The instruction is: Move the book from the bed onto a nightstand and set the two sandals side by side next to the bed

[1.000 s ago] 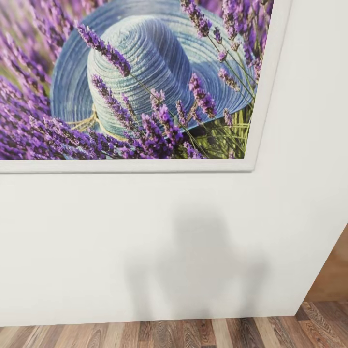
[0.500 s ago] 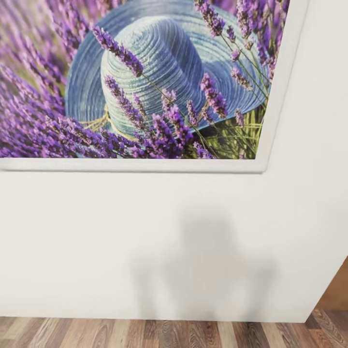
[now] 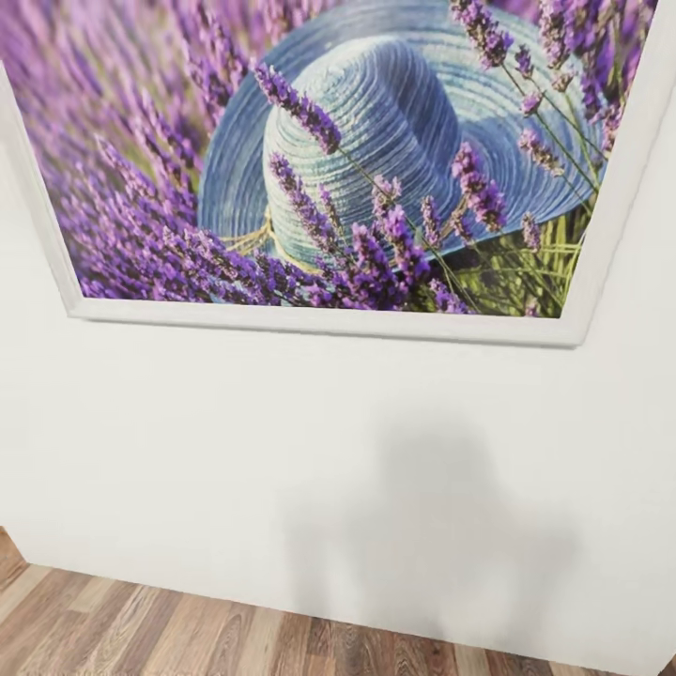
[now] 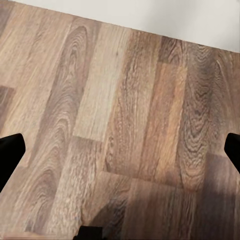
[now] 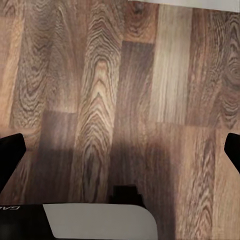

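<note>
both claws agape over floor; view swung left past painting

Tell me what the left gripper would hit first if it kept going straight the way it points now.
Most likely the wood-plank floor. The left gripper is open and faces bare planks, with nothing between its fingertips; how far off the floor lies is unclear.

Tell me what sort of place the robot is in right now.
Probably a room or hallway inside a home. The head view faces a plain white wall hung with a large white-framed picture of a blue straw hat among lavender, above a brown wood-plank floor. No furniture shows, so which room is unclear.
</note>
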